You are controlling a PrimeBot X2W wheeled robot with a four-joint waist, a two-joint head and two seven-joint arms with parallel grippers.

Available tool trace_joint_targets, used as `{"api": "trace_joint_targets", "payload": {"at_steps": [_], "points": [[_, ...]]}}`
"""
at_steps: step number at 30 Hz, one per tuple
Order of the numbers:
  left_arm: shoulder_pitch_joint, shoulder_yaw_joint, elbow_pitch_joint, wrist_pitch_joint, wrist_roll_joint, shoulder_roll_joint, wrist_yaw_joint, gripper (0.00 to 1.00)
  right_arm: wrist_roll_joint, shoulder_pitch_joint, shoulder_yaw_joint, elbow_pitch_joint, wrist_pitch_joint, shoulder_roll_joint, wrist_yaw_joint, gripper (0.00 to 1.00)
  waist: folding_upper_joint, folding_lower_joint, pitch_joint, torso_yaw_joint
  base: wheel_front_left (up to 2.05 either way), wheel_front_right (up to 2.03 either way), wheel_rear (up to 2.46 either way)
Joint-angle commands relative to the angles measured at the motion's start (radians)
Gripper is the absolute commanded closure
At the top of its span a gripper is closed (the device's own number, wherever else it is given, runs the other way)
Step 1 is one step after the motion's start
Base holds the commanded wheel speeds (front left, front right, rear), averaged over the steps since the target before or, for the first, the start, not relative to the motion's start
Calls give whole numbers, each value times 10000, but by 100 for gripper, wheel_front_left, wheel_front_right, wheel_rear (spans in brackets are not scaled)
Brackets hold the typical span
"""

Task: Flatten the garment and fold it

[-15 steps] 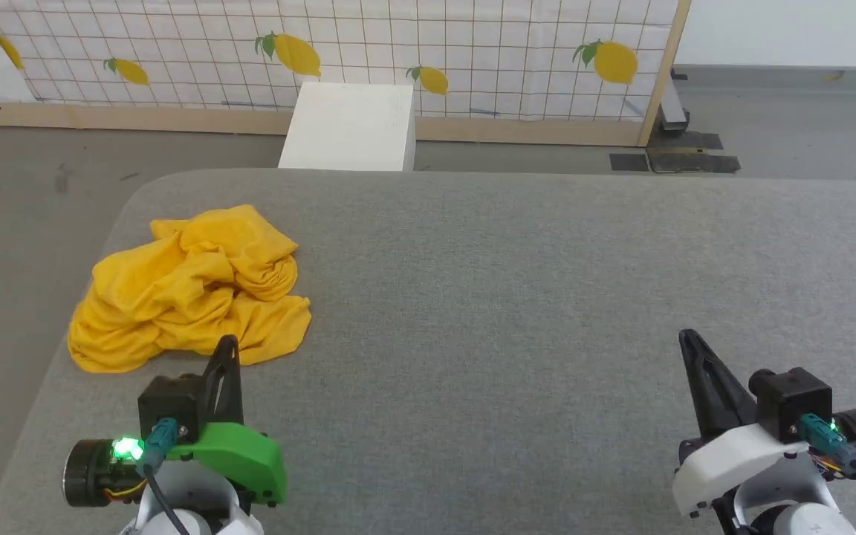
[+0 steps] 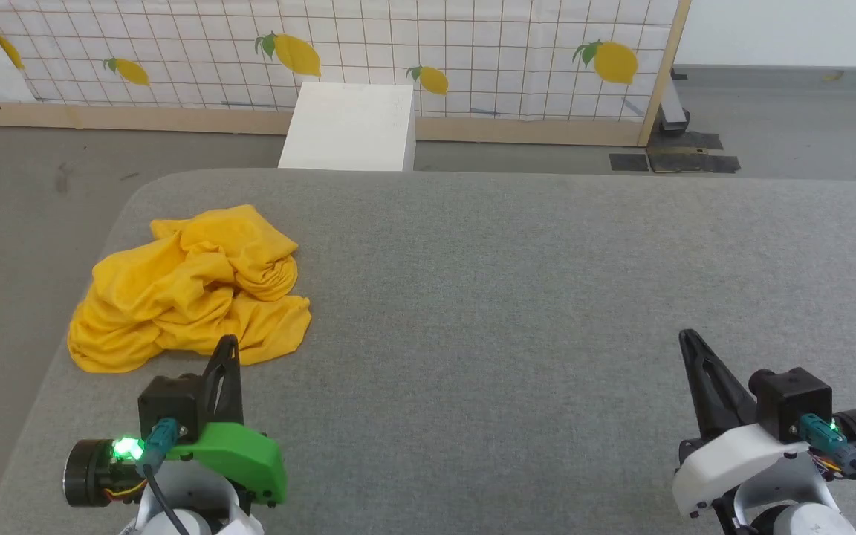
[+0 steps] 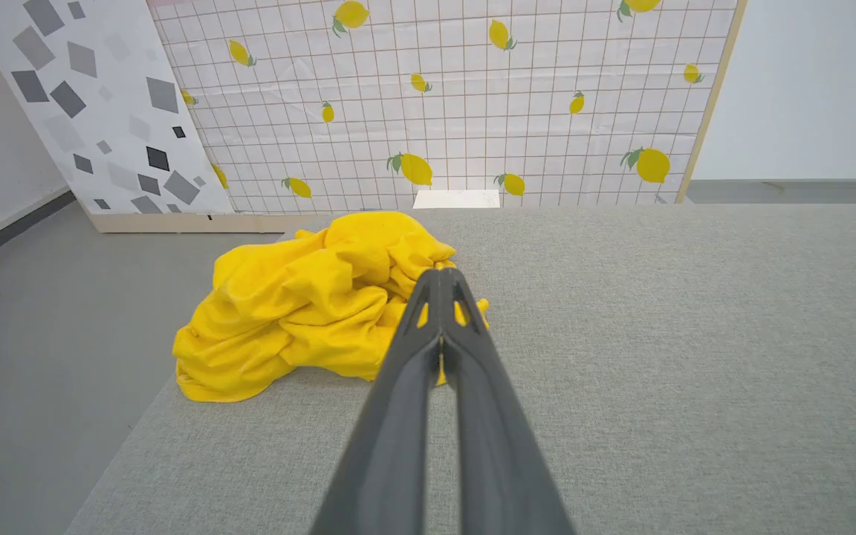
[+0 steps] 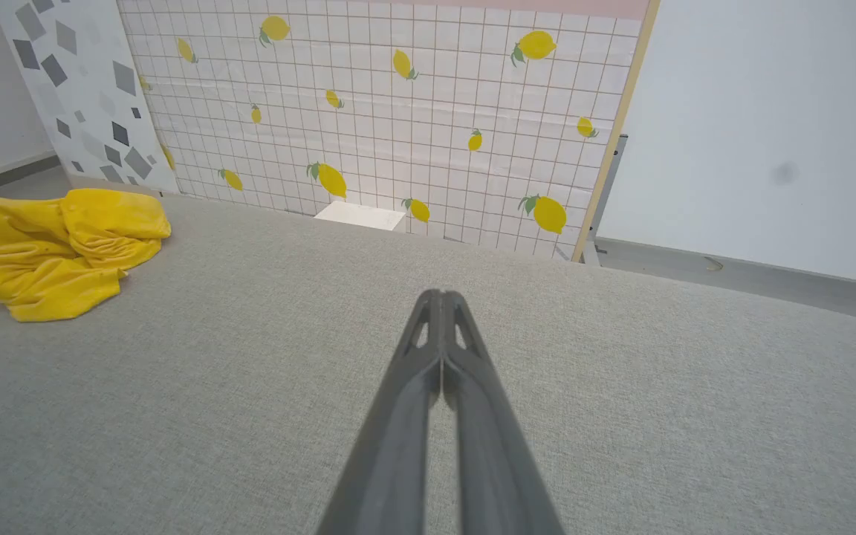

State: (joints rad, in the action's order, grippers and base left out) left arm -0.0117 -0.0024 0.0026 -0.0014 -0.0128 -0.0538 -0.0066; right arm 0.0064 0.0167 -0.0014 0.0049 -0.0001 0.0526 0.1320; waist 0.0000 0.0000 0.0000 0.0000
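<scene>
Backdrop: white gridded screen printed with yellow lemons [image 2: 472, 59] is standing across the far side, beyond grey floor.
Table: wide grey felt-topped table [image 2: 517, 297] with rounded corners is carrying the work, and it is offering plenty of spreading room to the right of the heap.
Garment: mustard-yellow cotton T-shirt [image 2: 190, 290] is lying crumpled in a heap near the table's far left corner, showing plain yellow folds and no print.
Left claw [image 2: 229, 342]: its two long dark fingers are pressing together, clenched on nothing, and pointing at the heap's near edge just beside it.
Right claw [image 2: 688, 338]: it is likewise clenched on nothing, hovering well apart from the garment.
Step in hand: by my judgement, holding both arms still before flattening the heap; nothing is spread yet.
Doing it well: the left claw is probably needing to release first. It should then pinch one loose outer flap rather than the bunched middle, drawing it toward the table's centre within the right claw's reach.
</scene>
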Motion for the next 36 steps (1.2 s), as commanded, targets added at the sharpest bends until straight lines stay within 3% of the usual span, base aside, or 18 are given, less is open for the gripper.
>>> {"api": "trace_joint_targets", "payload": {"at_steps": [1, 7, 8, 23, 36], "points": [[117, 24, -26, 14, 128, 36, 66, 100, -64, -167, 14, -49, 1, -24, -13, 100, 0, 0, 0, 0, 0, 0, 0], [117, 24, -26, 14, 128, 36, 66, 100, -64, -167, 14, -49, 1, -24, -13, 100, 0, 0, 0, 0, 0, 0, 0], [117, 24, -26, 14, 128, 36, 66, 0, -64, -167, 14, -49, 1, -24, -13, 0, 0, 0, 0, 0, 0, 0, 0], [-63, -189, 177, -218, -234, -5, 92, 0, 37, 6, -32, 75, -122, 3, -1, 0, 0, 0, -36, 142, 0, 0, 0], [-84, -279, 337, -493, -464, -102, 227, 0, 53, -5, 32, 119, -315, 0, -3, 0, 0, 0, -77, 907, 0, 0, 0]]}}
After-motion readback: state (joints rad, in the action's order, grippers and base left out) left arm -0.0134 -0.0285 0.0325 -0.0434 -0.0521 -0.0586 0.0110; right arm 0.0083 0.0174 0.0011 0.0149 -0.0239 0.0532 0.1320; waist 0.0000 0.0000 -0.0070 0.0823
